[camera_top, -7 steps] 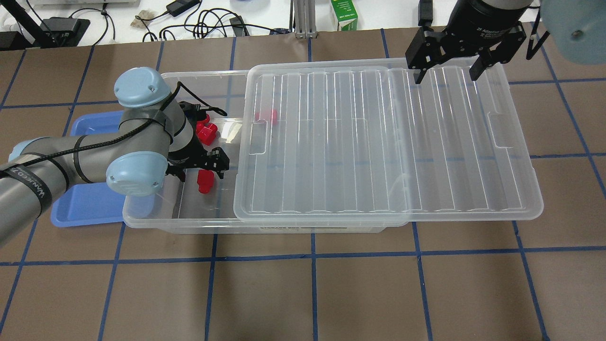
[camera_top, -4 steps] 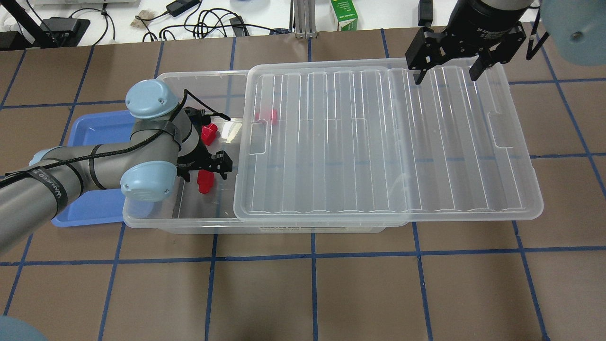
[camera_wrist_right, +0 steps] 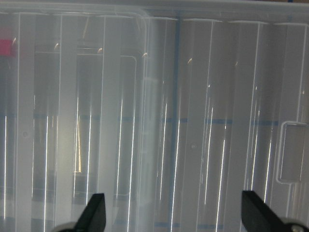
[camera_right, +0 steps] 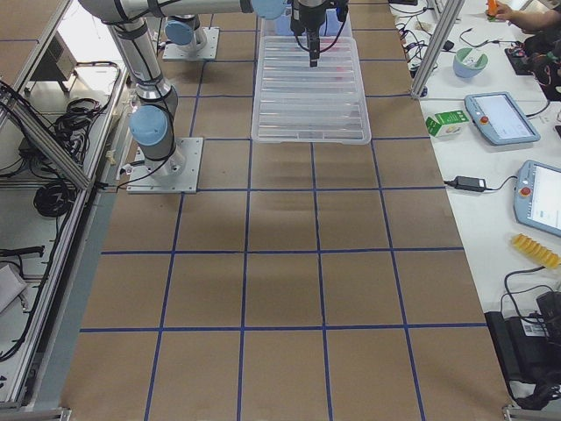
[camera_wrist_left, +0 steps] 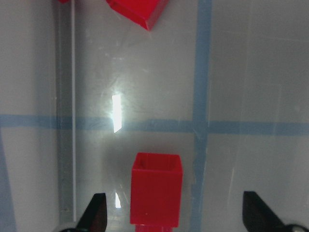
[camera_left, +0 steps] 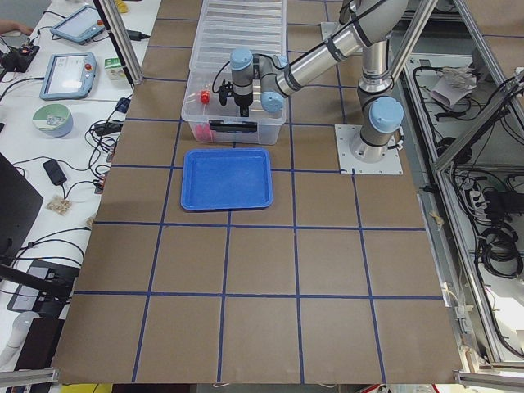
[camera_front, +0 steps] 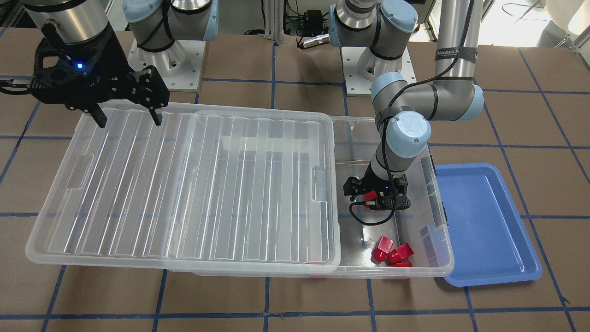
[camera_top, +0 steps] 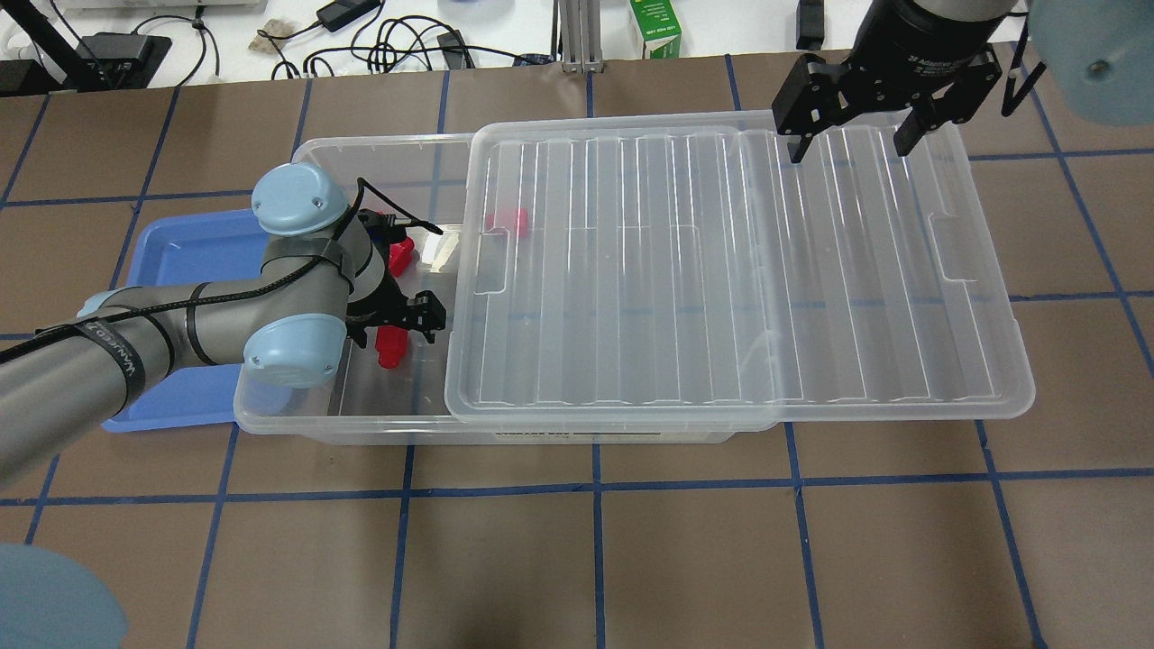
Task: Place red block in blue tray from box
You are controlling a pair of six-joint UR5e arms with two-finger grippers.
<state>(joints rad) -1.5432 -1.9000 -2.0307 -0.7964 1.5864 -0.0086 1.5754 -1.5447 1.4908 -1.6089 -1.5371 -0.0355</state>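
Red block (camera_wrist_left: pixel 156 193) sits on the floor of the box (camera_top: pixel 388 142), down at the end where the lid (camera_top: pixel 721 270) is slid away. You can see why the lid is pushed over: it leaves a hole for the left gripper (camera_wrist_left: pixel 174 215) to reach in. Its two fingers are spread wide, one on each side of the block, and not touching it. The blue tray (camera_front: pixel 488 221) lies just beside that open end, so I think the trip over will be short. The right gripper (camera_top: pixel 847 135) hangs spread wide over the far corner of the lid, holding nothing. Look at the left wrist view for the gaps beside the block; from overhead the arm hides most of that. The front view shows you a few other red blocks (camera_front: pixel 392 252) bunched near the box wall, apart from yours.
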